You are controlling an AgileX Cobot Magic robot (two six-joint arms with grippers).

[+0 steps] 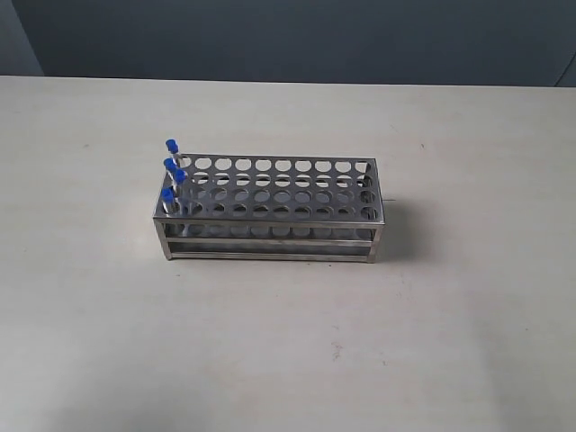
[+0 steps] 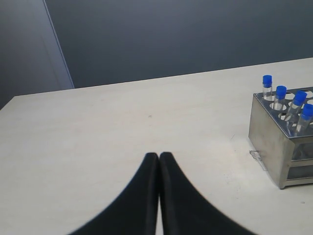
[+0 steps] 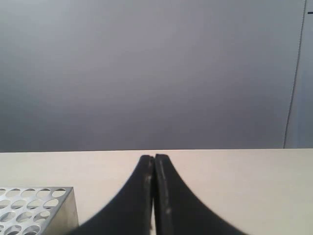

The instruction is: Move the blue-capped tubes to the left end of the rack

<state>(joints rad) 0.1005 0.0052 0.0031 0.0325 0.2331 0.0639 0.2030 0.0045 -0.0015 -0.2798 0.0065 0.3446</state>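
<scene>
The shiny steel rack (image 1: 270, 209) stands in the middle of the pale table. The blue-capped tubes (image 1: 172, 175) stand upright in the holes of its left end column, one per row. From the left wrist, the same tubes (image 2: 288, 100) rise from the rack's end (image 2: 281, 132). My left gripper (image 2: 159, 155) is shut and holds nothing, hovering over bare table well away from the rack. My right gripper (image 3: 154, 157) is also shut and holds nothing, with a corner of the rack (image 3: 34, 208) beside it. Neither gripper shows in the exterior view.
The pale table (image 1: 288, 342) spreads on all sides of the rack. A dark grey wall (image 1: 297, 36) runs behind its far edge. A small scuff (image 2: 257, 156) marks the table by the rack's foot.
</scene>
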